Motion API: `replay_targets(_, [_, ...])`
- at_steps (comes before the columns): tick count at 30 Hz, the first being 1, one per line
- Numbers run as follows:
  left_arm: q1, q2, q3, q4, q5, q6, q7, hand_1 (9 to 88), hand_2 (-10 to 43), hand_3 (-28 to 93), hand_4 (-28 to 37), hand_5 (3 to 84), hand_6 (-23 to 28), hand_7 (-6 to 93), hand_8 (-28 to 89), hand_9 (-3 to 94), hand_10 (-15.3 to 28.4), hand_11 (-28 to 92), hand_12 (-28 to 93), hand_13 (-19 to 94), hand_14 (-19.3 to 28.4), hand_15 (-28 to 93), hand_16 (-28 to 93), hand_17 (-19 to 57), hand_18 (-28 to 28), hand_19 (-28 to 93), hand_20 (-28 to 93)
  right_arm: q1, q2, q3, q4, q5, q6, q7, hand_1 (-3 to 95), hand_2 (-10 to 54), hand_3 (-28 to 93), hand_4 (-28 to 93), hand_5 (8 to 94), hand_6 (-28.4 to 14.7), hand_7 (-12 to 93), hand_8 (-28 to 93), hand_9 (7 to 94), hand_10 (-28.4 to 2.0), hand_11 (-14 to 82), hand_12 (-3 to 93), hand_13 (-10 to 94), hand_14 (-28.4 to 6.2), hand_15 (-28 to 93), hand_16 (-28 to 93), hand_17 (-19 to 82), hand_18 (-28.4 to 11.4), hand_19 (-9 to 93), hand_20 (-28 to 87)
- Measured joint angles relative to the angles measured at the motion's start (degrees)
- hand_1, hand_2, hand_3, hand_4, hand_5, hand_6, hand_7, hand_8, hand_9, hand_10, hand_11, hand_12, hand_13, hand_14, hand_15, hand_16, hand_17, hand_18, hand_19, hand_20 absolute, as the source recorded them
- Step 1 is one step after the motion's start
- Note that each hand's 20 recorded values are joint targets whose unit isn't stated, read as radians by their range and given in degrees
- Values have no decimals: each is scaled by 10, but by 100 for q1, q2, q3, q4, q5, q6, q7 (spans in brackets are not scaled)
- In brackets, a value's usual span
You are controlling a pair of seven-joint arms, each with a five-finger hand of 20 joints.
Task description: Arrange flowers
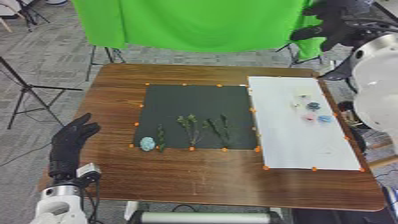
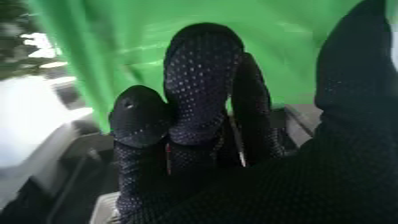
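The right hand is raised past the table's far right corner, in front of the green cloth. In the right wrist view the same hand has its fingers partly curled and holds nothing. The left hand rests open by the table's left edge. On the black mat lie a light blue flower, a green stem beside it and more leafy stems further right. On the white sheet are a dark blue flower, a pink flower, a light blue flower and a pale flower.
Orange markers line the mat and sheet on the brown table. A green cloth hangs beyond the far edge. A black tripod stands on the floor to the left.
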Motion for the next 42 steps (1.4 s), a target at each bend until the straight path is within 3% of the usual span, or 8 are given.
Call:
replay_targets(5, [0,-15,5,3,1,-1,-4,204,-95,767,-282,494,13,157,-78,518,132,217,134,434,163,234,-18,120,110,30,197,-881,246,552,41,35,-195,165,324,-95,676,-182,515,13,104,-77,567,-156,77,155,857,-47,534,269,571,-138,932,394])
replay_targets(10, [0,-25,25,3,1,-6,-7,203,-95,764,-283,494,13,156,-78,518,132,216,134,435,164,233,-19,120,110,30,197,-1310,217,425,221,86,-195,226,325,-95,679,-182,525,14,111,-79,586,-154,81,158,859,-49,538,268,571,-141,932,397])
replay_targets(14, [-12,-27,54,9,-16,-6,-14,183,-65,765,-283,495,13,157,-79,519,134,216,133,438,165,237,-18,120,109,31,198,-1345,163,88,469,84,-195,285,328,-95,680,-181,529,13,113,-81,592,-153,82,161,857,-51,541,268,570,-143,932,400])
replay_targets(34, [-63,-27,99,18,-51,-1,-54,176,-65,768,-283,497,15,156,-78,521,135,217,134,436,166,242,-21,123,109,36,202,-1640,15,-255,1155,119,-365,503,342,-95,688,-180,551,13,127,-86,634,-142,110,171,857,-55,552,266,567,-148,932,401])
replay_targets(42, [-96,-36,99,46,-53,-1,-52,176,-65,768,-283,497,15,155,-77,521,135,217,134,437,167,242,-22,123,109,36,203,-1579,-69,-433,1367,141,-346,530,415,-95,689,-186,607,17,158,-94,722,-139,174,178,873,-43,567,266,586,-145,932,416])
